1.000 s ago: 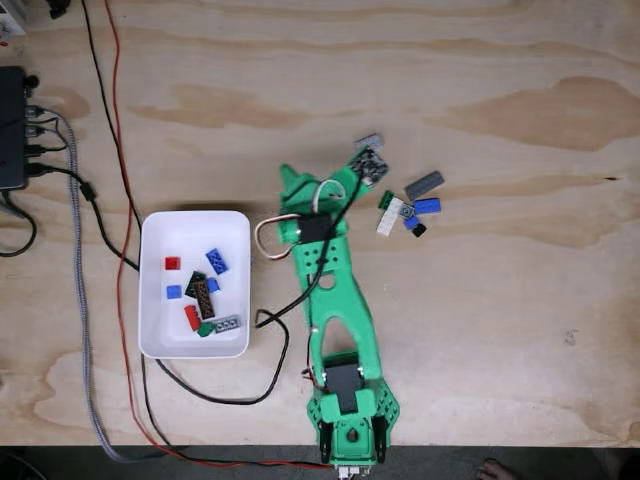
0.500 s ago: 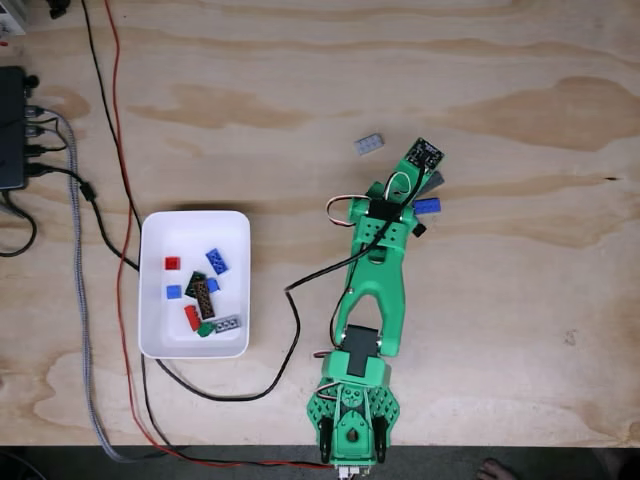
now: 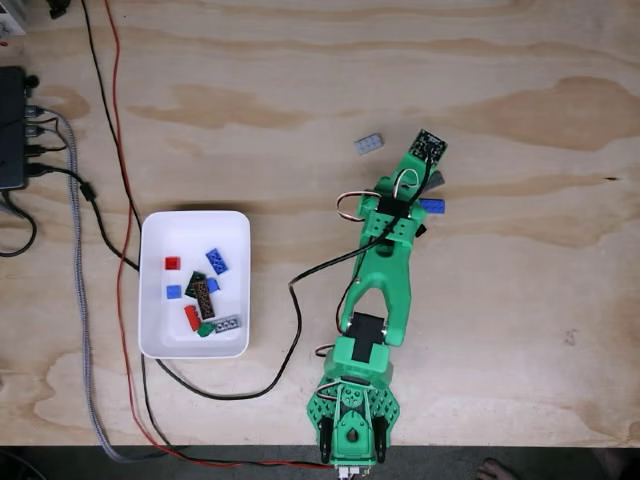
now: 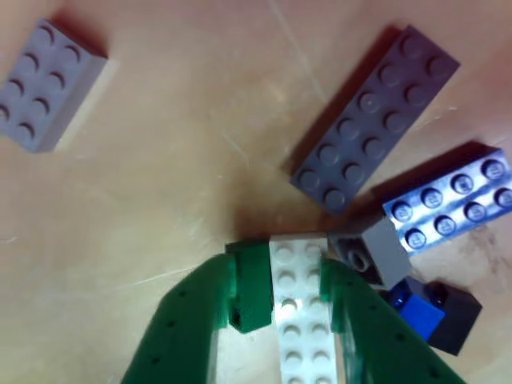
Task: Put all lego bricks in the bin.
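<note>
Other view, close to the bench (image 4: 160, 160): the green fingers (image 4: 300, 276) sat on either side of a white brick (image 4: 300, 320), grasping it at its long edges. A small grey piece (image 4: 372, 252) touched the right finger, with a dark grey brick (image 4: 376, 116), a blue brick (image 4: 452, 204) and a black-and-blue piece (image 4: 436, 308) nearby. A light grey brick (image 4: 48, 84) lay well apart, upper left. Fixed view showed the bin (image 3: 160, 330) left of the arm, holding several bricks (image 3: 203, 292).
</note>
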